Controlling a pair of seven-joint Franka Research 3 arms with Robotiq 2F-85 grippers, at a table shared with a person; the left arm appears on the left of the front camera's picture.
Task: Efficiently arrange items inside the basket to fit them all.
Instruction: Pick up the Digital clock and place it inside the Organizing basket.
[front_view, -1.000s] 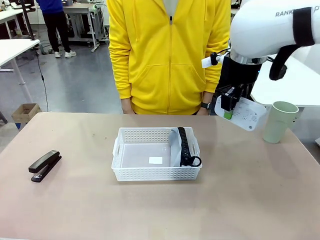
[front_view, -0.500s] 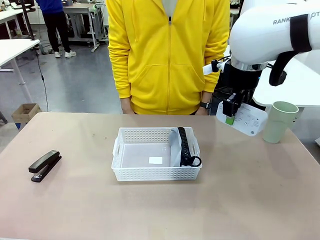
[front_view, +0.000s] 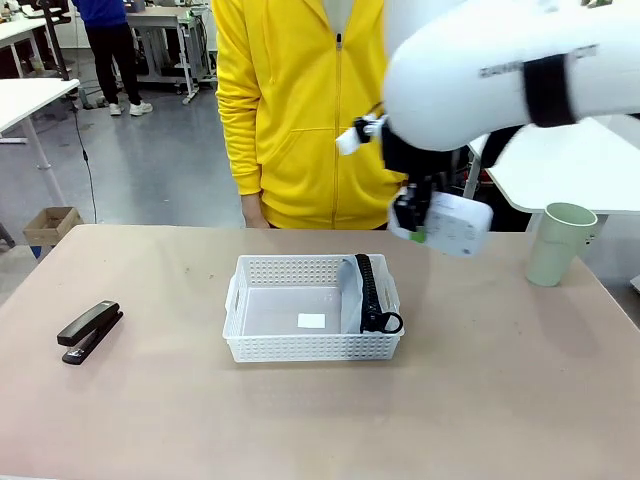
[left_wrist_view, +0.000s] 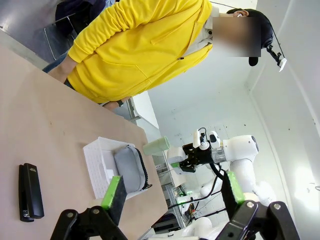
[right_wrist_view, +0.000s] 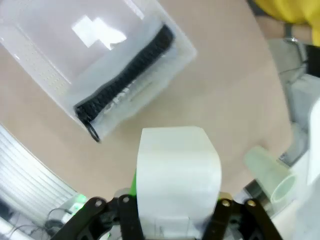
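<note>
The white basket (front_view: 312, 306) sits mid-table with the grey pouch (front_view: 365, 292) standing on edge along its right wall, black zipper up. My right gripper (front_view: 418, 222) hangs above the table just right of the basket, shut on the flat white box (front_view: 452, 223); the box (right_wrist_view: 178, 172) fills the lower middle of the right wrist view, with the basket (right_wrist_view: 45, 60) and pouch (right_wrist_view: 125, 80) at the upper left. The black stapler (front_view: 90, 331) lies at the table's left. The pale green cup (front_view: 560, 244) stands far right. My left gripper (left_wrist_view: 172, 192) is open, high above the table.
A person in a yellow hoodie (front_view: 335, 110) stands at the far edge behind the basket. A small white label (front_view: 312, 321) lies on the basket floor. Bare tabletop spreads in front of the basket and between it and the stapler.
My right arm has swung left with the white box, from beside the cup to just right of and above the basket. Nothing else has moved.
</note>
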